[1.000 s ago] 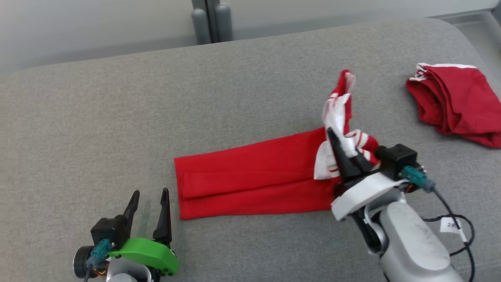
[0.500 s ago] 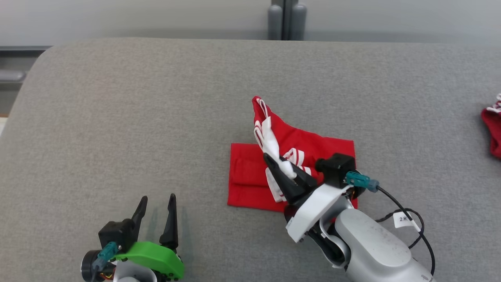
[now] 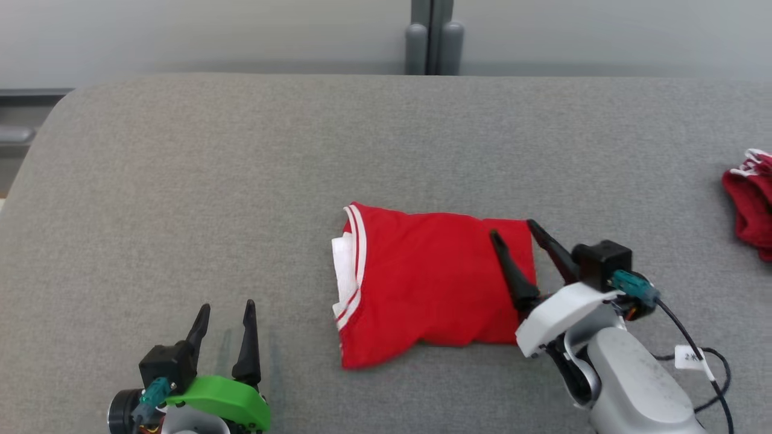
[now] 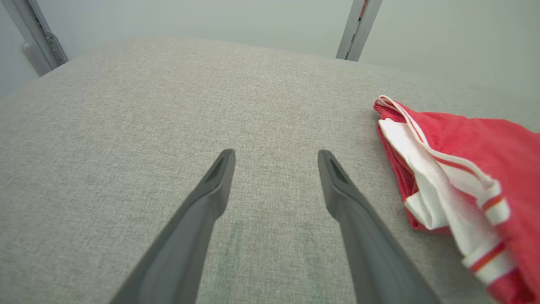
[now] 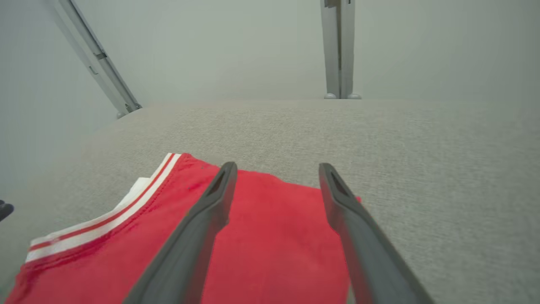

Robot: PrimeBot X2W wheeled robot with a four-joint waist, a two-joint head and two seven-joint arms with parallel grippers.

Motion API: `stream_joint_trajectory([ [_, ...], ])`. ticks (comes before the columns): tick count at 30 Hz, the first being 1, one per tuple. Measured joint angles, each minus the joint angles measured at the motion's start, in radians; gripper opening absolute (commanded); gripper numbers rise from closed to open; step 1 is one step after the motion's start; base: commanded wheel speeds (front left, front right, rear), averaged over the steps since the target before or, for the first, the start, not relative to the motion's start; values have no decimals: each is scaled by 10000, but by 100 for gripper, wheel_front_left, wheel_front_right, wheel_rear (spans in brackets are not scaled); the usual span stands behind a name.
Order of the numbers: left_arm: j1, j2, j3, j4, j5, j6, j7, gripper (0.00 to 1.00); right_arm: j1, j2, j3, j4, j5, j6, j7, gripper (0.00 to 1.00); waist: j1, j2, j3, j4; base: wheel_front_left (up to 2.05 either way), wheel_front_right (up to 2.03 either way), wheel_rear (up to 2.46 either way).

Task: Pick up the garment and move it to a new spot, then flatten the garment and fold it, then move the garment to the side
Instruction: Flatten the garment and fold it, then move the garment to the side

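The garment (image 3: 428, 280) is red with white-and-red striped trim and lies folded in a rough square in the middle of the grey surface (image 3: 241, 181). Its trimmed edge faces left. My right gripper (image 3: 512, 232) hovers open over the garment's right edge, nothing between its fingers; the right wrist view shows the garment (image 5: 270, 236) under that right gripper (image 5: 276, 169). My left gripper (image 3: 226, 307) stands open at the lower left, apart from the cloth. In the left wrist view the left gripper (image 4: 276, 154) is over bare fabric, the garment (image 4: 472, 169) to its right.
A second red garment (image 3: 751, 202) lies crumpled at the right edge of the surface. A grey post (image 3: 433, 45) stands behind the far edge against a pale wall. The surface's rounded left corner (image 3: 54, 114) shows at the upper left.
My right gripper carried the garment's trimmed end leftward over the rest, then opened and let it go. The garment now lies folded in half. The head camera has also shifted.
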Motion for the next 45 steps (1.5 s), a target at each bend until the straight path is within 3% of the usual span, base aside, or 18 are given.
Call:
stream_joint_trajectory([
  [8,298,0,148,-224,497,0,0,100,1318,-4,-2082,-426,-1120,0,2,100,0,0,-403,-755,0,0,0],
  [16,1035,0,125,-587,784,75,0,100,2432,0,-2713,-477,-1455,0,2,100,0,0,-1053,-1080,0,0,0],
  [32,1446,2,98,-807,834,84,0,100,2856,0,-2449,-439,-1290,0,2,100,0,0,-1220,-902,0,0,0],
  [45,128,2,-581,-991,426,-31,0,100,57,12,-1438,874,-1187,0,2,100,0,0,121,-167,0,0,0],
])
